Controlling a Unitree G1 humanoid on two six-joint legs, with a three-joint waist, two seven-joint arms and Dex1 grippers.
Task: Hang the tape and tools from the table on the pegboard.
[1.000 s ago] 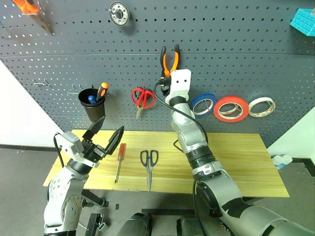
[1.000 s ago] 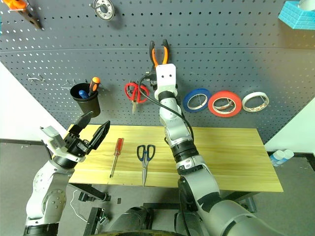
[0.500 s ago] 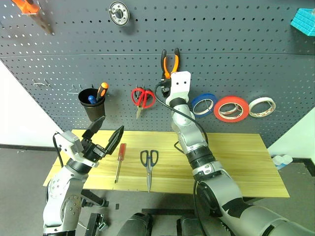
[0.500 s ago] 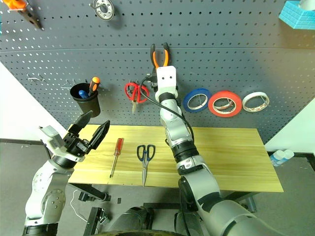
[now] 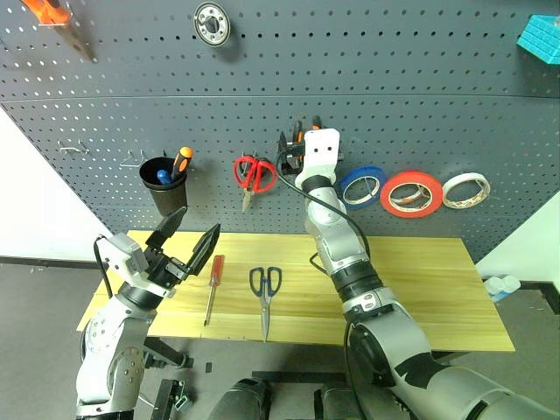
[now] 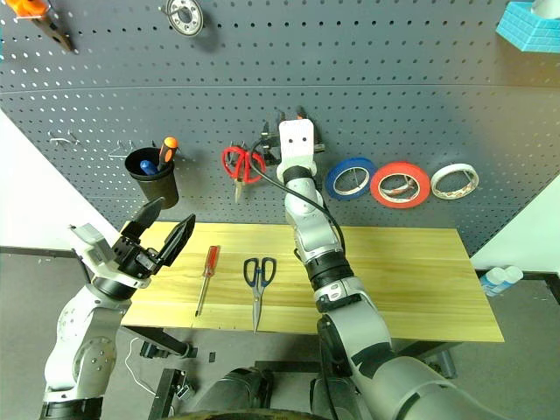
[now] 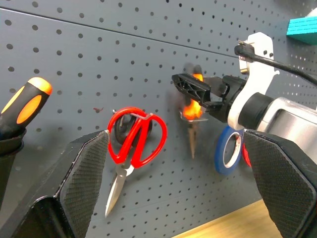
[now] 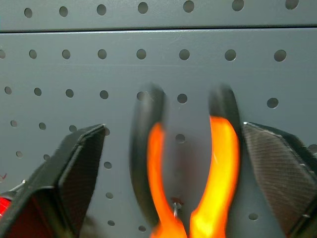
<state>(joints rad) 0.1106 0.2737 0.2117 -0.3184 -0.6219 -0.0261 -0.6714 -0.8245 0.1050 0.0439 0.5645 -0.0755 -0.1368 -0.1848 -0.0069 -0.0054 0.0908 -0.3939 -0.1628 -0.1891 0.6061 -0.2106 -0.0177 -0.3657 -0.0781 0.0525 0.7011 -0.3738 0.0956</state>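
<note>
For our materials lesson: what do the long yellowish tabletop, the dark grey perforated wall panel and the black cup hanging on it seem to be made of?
Long yellowish tabletop: seemingly wood, matte, with visible grain. Dark grey perforated wall panel: probably painted sheet metal, smooth, with regular punched holes. Black cup: likely plastic, faintly glossy; hard to confirm.

Silver-grey arms, black joints; white wrist housing w/ black cable; black textured fingers (image 7: 86, 183).

I count three tape rolls on the pegboard (image 5: 455, 105): blue (image 5: 360, 185), red (image 5: 410, 193) and white (image 5: 465, 190). Two scissors: red-handled (image 5: 254, 175) hanging, black-handled (image 5: 265, 289) on the table (image 5: 420, 280). One screwdriver (image 5: 213, 284) lies there, one orange-and-black pliers (image 7: 193, 119) hangs, one black cup (image 5: 164, 185).
</note>
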